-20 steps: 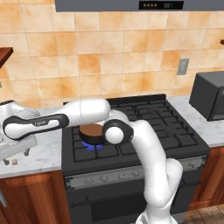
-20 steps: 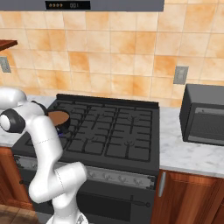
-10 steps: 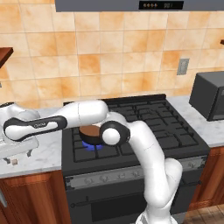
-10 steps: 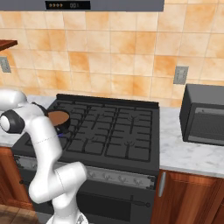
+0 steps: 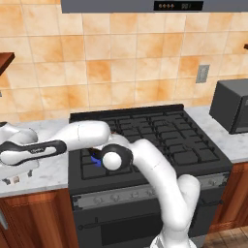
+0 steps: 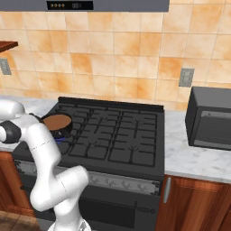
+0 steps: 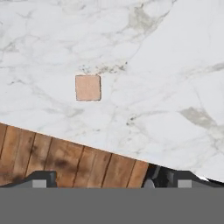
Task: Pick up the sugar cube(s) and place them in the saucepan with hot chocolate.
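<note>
The sugar cube (image 7: 88,87), a small tan square, lies on the white marble counter (image 7: 166,65) close to its front edge. My gripper (image 7: 105,179) is open above it, with its two dark tips spread wide and the cube ahead of them, left of the middle. Seen from the left base, the arm stretches far left over the counter beside the stove, and the gripper (image 5: 11,181) points down just over the marble. The saucepan (image 6: 57,122) with smooth brown hot chocolate stands on the stove's front left burner, well to the right of the gripper.
The black stove (image 6: 117,135) takes up the middle, with a blue flame (image 5: 96,162) under the left front burner. A dark microwave (image 6: 210,119) stands on the right counter. The wooden cabinet front (image 7: 65,162) lies just below the counter edge.
The forearm and hand have sunk a little toward the left counter. The gripper stays open; the saucepan has not moved.
</note>
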### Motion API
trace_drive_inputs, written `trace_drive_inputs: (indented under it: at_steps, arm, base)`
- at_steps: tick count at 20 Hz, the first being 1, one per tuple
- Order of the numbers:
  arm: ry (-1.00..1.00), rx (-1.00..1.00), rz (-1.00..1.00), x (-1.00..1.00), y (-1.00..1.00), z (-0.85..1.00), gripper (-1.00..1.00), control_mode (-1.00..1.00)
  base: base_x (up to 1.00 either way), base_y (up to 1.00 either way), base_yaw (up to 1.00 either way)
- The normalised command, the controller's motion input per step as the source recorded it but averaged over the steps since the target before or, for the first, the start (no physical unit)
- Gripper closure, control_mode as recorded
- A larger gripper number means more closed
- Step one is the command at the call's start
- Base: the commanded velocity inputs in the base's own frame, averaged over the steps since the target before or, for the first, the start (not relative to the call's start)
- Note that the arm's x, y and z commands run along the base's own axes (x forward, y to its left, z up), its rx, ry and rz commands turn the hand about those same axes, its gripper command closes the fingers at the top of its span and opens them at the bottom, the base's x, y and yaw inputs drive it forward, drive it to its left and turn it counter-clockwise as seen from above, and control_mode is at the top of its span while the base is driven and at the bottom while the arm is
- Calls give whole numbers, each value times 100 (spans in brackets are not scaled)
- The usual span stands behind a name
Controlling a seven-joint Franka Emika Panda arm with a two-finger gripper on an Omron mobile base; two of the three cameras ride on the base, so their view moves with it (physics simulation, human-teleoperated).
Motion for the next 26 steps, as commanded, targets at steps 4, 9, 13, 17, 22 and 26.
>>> trace_drive_inputs:
  at_steps: [4, 9, 13, 17, 22, 26]
  arm:
    - [0, -5, -5, 24, 24, -8, -100, -100]
    - [0, 0, 0, 11, 0, 0, -100, -100]
    - [0, 0, 0, 9, 0, -6, -100, -100]
    - [-2, 0, 0, 13, 1, -22, -100, -100]
    - [-4, 0, 0, 13, 2, -20, -100, -100]
    - [0, 0, 0, 18, 16, -4, -100, -100]
  base:
    - [0, 0, 0]
    - [0, 0, 0]
    - [0, 0, 0]
    - [0, 0, 0]
    - [0, 0, 0]
    - [0, 0, 0]
